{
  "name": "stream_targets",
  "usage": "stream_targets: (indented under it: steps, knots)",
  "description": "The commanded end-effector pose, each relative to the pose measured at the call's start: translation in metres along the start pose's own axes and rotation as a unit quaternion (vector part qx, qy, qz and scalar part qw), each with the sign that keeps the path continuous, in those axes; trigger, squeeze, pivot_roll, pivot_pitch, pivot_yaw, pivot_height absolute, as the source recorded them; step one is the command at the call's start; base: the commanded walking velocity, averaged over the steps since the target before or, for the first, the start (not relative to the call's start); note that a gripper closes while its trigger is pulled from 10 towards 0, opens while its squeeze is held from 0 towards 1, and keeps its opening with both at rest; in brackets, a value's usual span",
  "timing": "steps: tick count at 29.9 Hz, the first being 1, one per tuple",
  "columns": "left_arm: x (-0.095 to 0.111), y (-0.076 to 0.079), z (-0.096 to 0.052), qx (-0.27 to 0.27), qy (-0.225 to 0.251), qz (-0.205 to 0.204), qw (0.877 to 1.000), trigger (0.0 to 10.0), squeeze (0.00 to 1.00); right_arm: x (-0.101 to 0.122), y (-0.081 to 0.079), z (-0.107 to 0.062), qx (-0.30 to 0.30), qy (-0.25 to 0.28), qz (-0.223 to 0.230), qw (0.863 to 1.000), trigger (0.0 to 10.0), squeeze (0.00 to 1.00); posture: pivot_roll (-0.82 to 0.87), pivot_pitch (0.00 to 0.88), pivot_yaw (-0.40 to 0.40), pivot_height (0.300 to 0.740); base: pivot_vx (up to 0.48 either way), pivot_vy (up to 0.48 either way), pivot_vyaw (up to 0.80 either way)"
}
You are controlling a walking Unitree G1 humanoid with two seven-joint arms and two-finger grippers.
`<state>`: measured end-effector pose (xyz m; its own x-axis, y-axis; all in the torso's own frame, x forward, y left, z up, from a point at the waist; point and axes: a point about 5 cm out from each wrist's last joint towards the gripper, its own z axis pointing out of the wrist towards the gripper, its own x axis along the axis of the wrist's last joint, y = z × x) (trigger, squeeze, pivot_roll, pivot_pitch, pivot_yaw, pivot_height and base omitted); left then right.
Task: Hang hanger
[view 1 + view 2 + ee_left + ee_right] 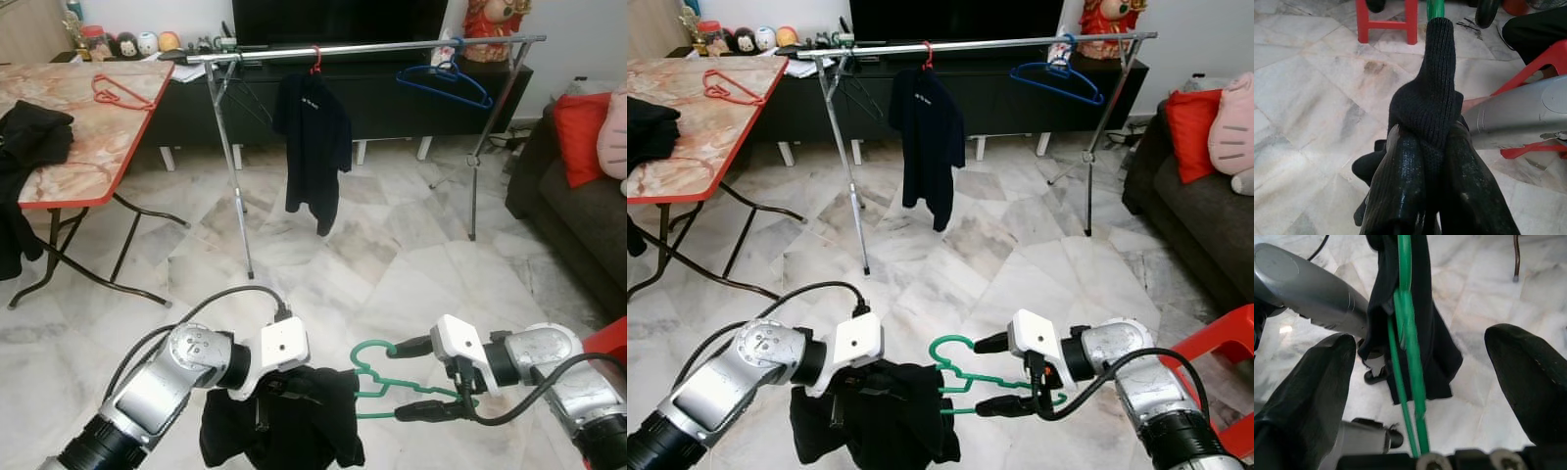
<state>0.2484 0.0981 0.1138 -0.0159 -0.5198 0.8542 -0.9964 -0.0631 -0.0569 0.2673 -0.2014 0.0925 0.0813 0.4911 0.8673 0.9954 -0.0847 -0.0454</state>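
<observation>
A green hanger carries a black garment low in front of me, above the marble floor. My left gripper is shut on the garment's knitted fabric where it drapes over the hanger. My right gripper is open, its fingers spread wide on either side of the green hanger, apart from it. The metal clothes rack stands a few steps ahead, with a black shirt on a red hanger and an empty blue hanger.
A folding table at the left holds a red hanger and dark clothes. A dark sofa with a red cushion lies to the right. A red stool stands by my right arm. A black TV console sits behind the rack.
</observation>
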Motion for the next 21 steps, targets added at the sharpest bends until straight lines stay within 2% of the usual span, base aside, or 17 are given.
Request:
stream_targets:
  steps: [1,12,21]
  knots:
    - [0.010,-0.001,0.000,-0.006,0.002,0.024,1.000,10.0,0.00,0.006,0.003,0.001,0.005,0.006,-0.029,1.000,10.0,0.00,-0.04,0.000,-0.055,0.740,0.000,0.000,0.00]
    - [0.012,-0.001,0.002,-0.010,0.004,0.027,1.000,10.0,0.00,0.008,0.007,0.008,0.007,-0.007,-0.093,0.996,10.0,0.00,-0.03,0.000,-0.061,0.740,0.000,0.000,0.00]
    - [0.016,-0.002,0.002,-0.009,0.007,0.030,0.999,10.0,0.00,0.005,0.006,0.013,0.024,-0.013,-0.089,0.996,10.0,0.00,-0.03,0.000,-0.070,0.740,0.000,0.000,0.00]
